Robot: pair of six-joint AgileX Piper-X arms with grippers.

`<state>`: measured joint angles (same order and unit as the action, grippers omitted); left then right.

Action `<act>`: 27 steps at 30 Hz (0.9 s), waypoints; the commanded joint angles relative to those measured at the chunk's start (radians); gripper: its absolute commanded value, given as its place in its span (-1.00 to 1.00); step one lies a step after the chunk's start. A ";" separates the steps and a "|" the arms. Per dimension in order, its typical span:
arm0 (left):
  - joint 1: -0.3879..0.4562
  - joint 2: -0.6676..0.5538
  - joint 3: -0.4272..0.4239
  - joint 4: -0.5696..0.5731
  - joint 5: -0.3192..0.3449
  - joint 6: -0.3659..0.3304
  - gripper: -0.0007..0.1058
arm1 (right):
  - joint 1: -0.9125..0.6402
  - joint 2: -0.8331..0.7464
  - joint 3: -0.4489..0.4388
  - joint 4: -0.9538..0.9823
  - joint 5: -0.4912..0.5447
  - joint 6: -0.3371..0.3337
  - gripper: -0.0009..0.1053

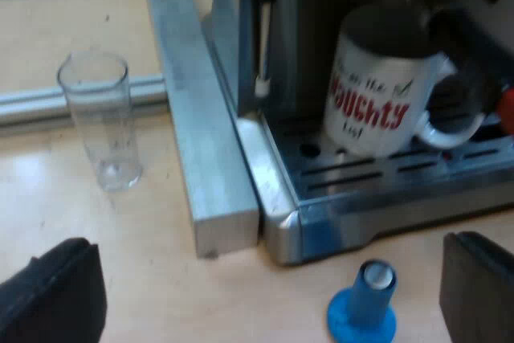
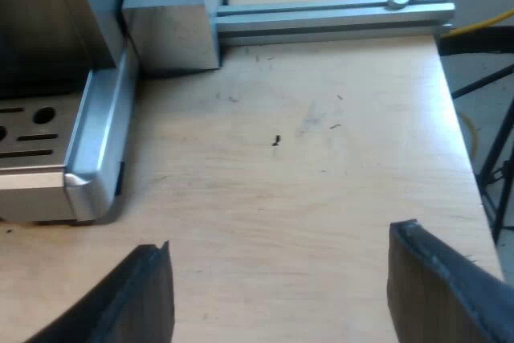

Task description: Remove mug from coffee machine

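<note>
Mug (image 1: 384, 86): seated at front of espresso machine (image 1: 361, 206). Blue tamper (image 1: 365, 307), measuring glass (image 1: 100, 118): placed on worktop (image 2: 305, 166) beside machine. Left tool (image 1: 269, 287), right tool (image 2: 281, 287): spread wide, nothing grasped.

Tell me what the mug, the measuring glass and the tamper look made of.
The mug: likely glazed ceramic, glossy white with red lettering. The measuring glass: clear glass or plastic, the table shows through it. The tamper: blue, probably matte plastic, with a shiny metal-looking end.
</note>
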<state>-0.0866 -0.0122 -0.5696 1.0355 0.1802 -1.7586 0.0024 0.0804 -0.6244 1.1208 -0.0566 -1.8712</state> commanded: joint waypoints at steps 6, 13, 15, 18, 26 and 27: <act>-0.103 0.035 -0.035 -0.099 0.040 -0.002 0.62 | 0.122 0.140 -0.082 0.014 -0.039 -0.039 0.14; -0.176 0.100 -0.033 -0.152 0.087 0.042 0.62 | 0.255 0.236 -0.122 0.020 -0.061 -0.045 0.14; -0.198 0.135 -0.026 -0.184 0.116 0.042 0.62 | 0.299 0.263 -0.123 0.018 -0.061 -0.045 0.14; -0.198 0.154 0.000 -0.212 0.145 0.042 0.62 | 0.355 0.291 -0.118 -0.008 -0.061 -0.045 0.14; -0.198 0.157 0.125 -0.374 0.228 0.042 0.62 | 0.442 0.305 -0.116 -0.131 -0.061 -0.045 0.14; -0.198 0.157 0.145 -0.413 0.228 0.042 0.62 | 0.448 0.305 -0.111 -0.149 -0.061 -0.045 0.14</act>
<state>-0.2795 0.1429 -0.4346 0.6783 0.3973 -1.7179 0.4430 0.3865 -0.7381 1.0034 -0.1096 -1.8993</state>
